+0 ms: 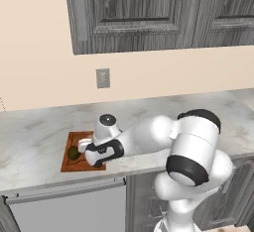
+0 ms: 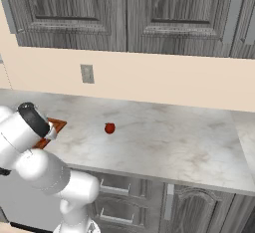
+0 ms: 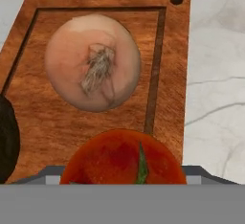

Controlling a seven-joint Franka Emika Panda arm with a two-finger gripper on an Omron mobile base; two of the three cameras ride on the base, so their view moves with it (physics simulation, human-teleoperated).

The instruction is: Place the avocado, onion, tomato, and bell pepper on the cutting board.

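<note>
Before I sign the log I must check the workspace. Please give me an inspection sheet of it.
Surface: marble counter, board lying on it.
Job's things: onion, avocado and an orange-red fruit over the board; a red fruit alone on the counter, off the board.
Clutter: nothing seen.
Pincer: low over the board, at the orange-red fruit; whether it grips cannot be told.
Cables: nothing seen.
Surroundings: grey cabinets, wall outlet.

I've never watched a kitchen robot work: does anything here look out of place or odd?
Only one thing: a small red item sits alone on the counter, far from the board. The onion and avocado sit tidily on the board, and the tomato is between the pincer's fingers.
</note>
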